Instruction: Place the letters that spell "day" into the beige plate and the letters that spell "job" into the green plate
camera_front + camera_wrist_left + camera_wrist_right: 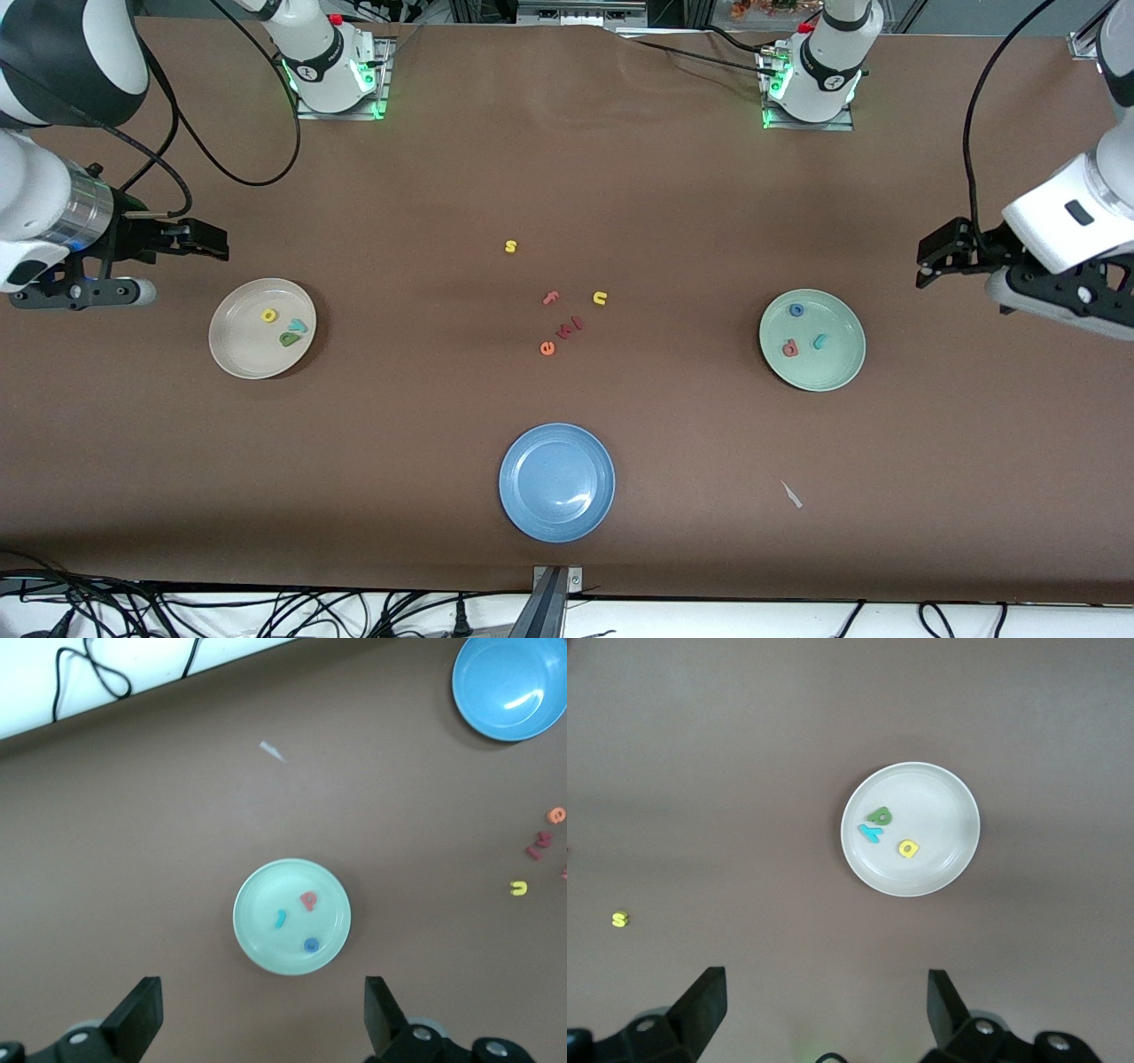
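Resting in the beige plate (232, 350), toward the right arm's end of the brown table (567, 177), the olive d (289, 338), yellow a (269, 315) and teal y (299, 325) are noted. In the green plate (833, 368), toward the left arm's end, the teal j (820, 341), blue o (796, 310) and red b (790, 348) are seen. Bare cloth is left round both rims. The left gripper (930, 266), at the green plate's 2 o'clock, and the right gripper (217, 245), at the beige plate's 11 o'clock, are spread wide, nothing held. Stray letters (558, 330) and a blue plate (523, 496) are recorded mid-table.
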### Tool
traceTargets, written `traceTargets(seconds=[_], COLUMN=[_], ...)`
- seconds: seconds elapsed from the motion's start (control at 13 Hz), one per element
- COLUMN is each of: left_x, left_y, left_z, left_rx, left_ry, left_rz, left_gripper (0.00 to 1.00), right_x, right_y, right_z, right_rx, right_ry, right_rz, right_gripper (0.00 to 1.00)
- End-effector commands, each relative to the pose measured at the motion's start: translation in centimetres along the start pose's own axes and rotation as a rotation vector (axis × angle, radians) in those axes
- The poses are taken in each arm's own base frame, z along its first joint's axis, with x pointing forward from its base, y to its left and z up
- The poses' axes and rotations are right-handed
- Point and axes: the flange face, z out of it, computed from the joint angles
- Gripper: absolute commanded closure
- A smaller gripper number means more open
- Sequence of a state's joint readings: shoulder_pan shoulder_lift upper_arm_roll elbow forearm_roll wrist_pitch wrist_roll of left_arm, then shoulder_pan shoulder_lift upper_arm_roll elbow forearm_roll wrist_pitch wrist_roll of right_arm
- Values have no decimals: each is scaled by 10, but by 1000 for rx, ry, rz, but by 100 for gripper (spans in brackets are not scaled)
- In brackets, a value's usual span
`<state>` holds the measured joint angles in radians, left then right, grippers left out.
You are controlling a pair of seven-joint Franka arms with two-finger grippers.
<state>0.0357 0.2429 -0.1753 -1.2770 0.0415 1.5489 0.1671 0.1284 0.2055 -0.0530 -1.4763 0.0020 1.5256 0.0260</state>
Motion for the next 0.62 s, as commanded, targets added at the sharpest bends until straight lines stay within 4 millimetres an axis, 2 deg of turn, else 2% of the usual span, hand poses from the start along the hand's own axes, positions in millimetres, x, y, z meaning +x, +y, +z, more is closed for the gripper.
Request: traceTargets(seconds=[0.0,0.08,0.15,0.23,0.31,0.39,0.54], left_x=[-32,-32,-38,-53,-63,-64,-55], left_y=[0,5,14,17,15,9,-6], left_z=[10,18,28,38,39,43,36], left_rx=[-78,-83,-81,-79,-76,-54,12], left_ry=[-32,-45,-71,-97,-73,-59,32], left_rz=[-58,-79,-115,-157,-163,-170,-175], left_gripper=[0,0,0,0,0,0,0], right_x=[-11,-15,-22,-27,-30,-38,-52], right_y=[15,22,19,17,20,21,30], right_z=[-16,-22,-31,-36,-38,-44,-48], right_rx=[-27,-30,-21,-6,8,8,21], right_ry=[47,61,68,73,76,83,70], right_rz=[17,22,14,12,17,19,36], right_gripper=[0,0,0,0,0,0,0])
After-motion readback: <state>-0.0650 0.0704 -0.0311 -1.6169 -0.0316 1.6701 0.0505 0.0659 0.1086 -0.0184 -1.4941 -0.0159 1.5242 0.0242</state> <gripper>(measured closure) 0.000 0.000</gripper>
